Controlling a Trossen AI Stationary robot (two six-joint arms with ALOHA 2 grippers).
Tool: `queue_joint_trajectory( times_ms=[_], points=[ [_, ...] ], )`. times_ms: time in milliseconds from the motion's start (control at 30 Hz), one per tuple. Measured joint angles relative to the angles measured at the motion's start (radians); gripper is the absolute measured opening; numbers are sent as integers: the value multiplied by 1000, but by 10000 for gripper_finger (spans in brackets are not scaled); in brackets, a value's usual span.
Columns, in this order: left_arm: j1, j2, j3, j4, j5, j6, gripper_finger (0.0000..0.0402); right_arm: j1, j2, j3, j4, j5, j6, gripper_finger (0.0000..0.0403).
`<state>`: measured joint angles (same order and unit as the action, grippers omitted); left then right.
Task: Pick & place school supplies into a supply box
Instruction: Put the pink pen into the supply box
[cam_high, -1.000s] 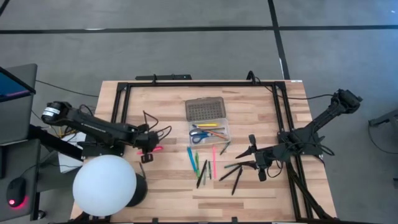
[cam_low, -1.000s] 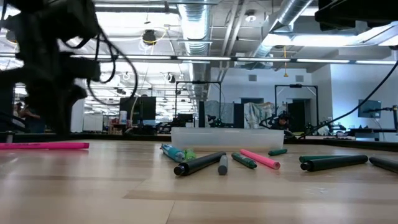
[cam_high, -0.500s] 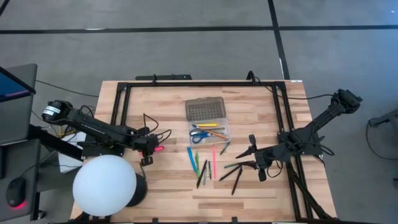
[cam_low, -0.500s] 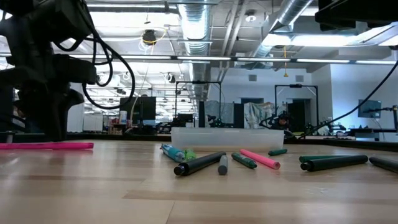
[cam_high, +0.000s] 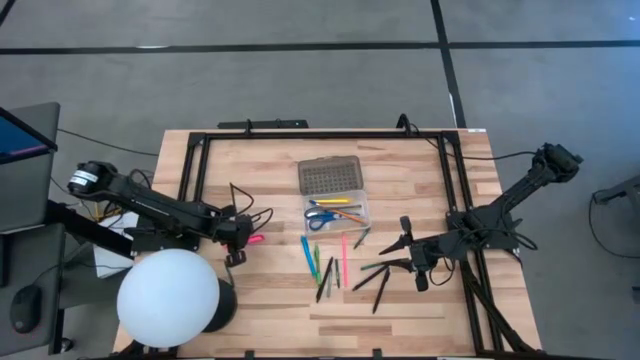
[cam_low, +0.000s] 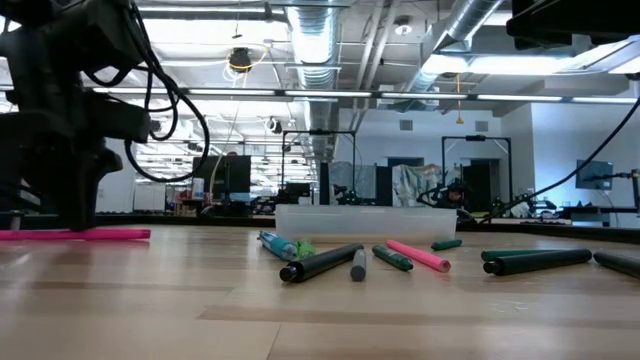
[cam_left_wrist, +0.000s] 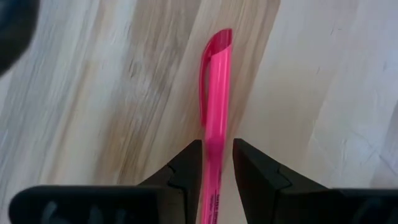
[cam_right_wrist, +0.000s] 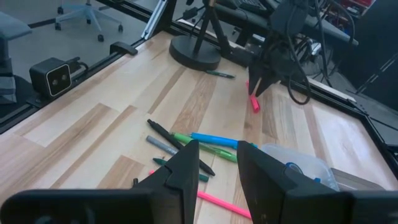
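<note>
While the left gripper (cam_left_wrist: 216, 163) straddles the pink highlighter (cam_left_wrist: 214, 118) lying on the table (cam_high: 400, 170), the next move is probably closing the fingers on it; the right gripper (cam_high: 405, 252) waits, fingers spread.

Grey floor (cam_high: 300, 70) crossed by dark lines; exposed silver ducting (cam_low: 320, 40) and strip lights overhead, open workshop hall beyond.

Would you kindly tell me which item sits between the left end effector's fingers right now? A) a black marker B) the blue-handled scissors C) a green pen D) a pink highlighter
D: the left wrist view shows the pink highlighter between the left end effector fingers.
</note>
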<state>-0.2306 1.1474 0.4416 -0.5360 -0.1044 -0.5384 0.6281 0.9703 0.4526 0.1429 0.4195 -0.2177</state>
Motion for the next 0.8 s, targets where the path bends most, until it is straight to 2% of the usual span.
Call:
queue_joint_trajectory(
  times_ms=[200, 367, 800],
  points=[
    [0, 74, 0, 101, -8, 40, 84, 0, 0, 0, 0, 0, 0, 102],
    [0, 142, 9, 107, -14, 54, 84, 0, 0, 0, 0, 0, 0, 102],
    [0, 138, 5, 107, -16, 54, 69, 0, 0, 0, -1, 0, 0, 102]
  ],
)
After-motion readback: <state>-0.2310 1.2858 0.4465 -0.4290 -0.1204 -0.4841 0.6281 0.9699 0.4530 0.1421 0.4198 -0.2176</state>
